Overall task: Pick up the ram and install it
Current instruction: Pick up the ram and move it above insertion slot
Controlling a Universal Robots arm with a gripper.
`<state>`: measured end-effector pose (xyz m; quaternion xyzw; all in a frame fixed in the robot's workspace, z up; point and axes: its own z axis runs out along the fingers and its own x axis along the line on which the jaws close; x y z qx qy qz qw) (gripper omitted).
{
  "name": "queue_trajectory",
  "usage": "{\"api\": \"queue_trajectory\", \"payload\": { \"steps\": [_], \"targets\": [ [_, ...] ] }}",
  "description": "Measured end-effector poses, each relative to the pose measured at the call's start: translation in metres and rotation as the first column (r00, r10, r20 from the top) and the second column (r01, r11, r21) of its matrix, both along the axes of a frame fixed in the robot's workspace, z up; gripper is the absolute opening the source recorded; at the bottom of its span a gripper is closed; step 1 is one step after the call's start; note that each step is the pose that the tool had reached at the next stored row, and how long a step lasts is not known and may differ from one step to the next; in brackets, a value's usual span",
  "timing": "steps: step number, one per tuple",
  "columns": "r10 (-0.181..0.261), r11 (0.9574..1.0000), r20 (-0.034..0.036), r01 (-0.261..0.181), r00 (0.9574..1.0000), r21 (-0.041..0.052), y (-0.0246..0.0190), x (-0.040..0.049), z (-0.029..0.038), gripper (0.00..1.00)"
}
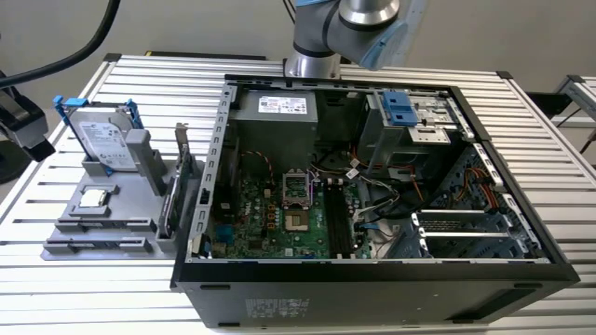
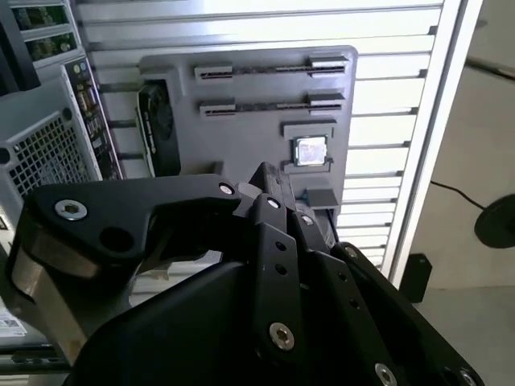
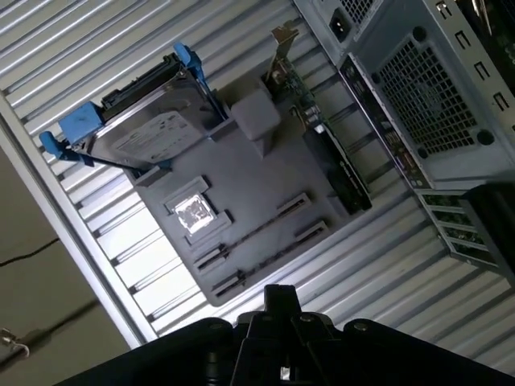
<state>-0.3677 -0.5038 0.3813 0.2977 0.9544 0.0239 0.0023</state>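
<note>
In both wrist views my gripper (image 2: 269, 181) (image 3: 279, 297) hangs above the grey holder tray (image 2: 241, 141) (image 3: 249, 173), with nothing seen in it. In the exterior view the gripper (image 1: 24, 122) is at the far left edge, left of the tray (image 1: 102, 209). Two long narrow holders on the tray each carry a thin dark strip seen edge-on, which looks like the ram (image 2: 265, 70) (image 3: 261, 227). The open computer case (image 1: 373, 188) lies to the exterior view's right, its motherboard's black memory slots (image 1: 340, 223) exposed.
The tray also holds a hard drive in a blue bracket (image 1: 102, 139) (image 3: 145, 133), a square silver processor (image 1: 91, 198) (image 2: 310, 150) and an upright expansion card (image 1: 181, 181) (image 3: 322, 137). The arm's base (image 1: 317, 49) stands behind the case. The slatted table's edge (image 2: 418, 185) is close.
</note>
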Motion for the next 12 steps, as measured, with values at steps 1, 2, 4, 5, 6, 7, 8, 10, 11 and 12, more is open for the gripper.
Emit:
{"api": "queue_trajectory", "payload": {
  "steps": [1,2,4,5,6,7,8,10,11,12],
  "targets": [
    [-0.009,1.0,-0.0005,0.009,1.0,-0.0007,0.0,0.0,-0.0001,0.0],
    [-0.016,0.9999,-0.0011,0.016,0.9999,-0.0019,0.0,0.0,-0.0002,0.0],
    [-0.028,0.9996,-0.0031,0.028,0.9996,-0.0065,0.0,0.0,-0.0002,0.0],
    [-0.034,0.9994,-0.0042,0.034,0.9994,-0.0092,0.0,0.0,-0.0003,0.0],
    [-0.039,0.9992,-0.0053,0.039,0.9992,-0.0119,0.0,0.0,-0.0004,0.0],
    [-0.044,0.9989,-0.0063,0.044,0.999,-0.0145,0.0,0.0,-0.0005,0.0],
    [-0.05,0.9986,-0.0072,0.05,0.9987,-0.0171,0.0,0.0,-0.0006,0.0],
    [-0.06,0.9979,-0.0086,0.06,0.9981,-0.0228,0.0,0.0,-0.0008,0.0],
    [-0.066,0.9976,-0.0087,0.065,0.9978,-0.0245,0.0,0.0,-0.0009,0.0],
    [-0.071,0.9971,-0.0088,0.071,0.9974,-0.0253,-0.0001,0.0,-0.001,0.0]
  ]
}}
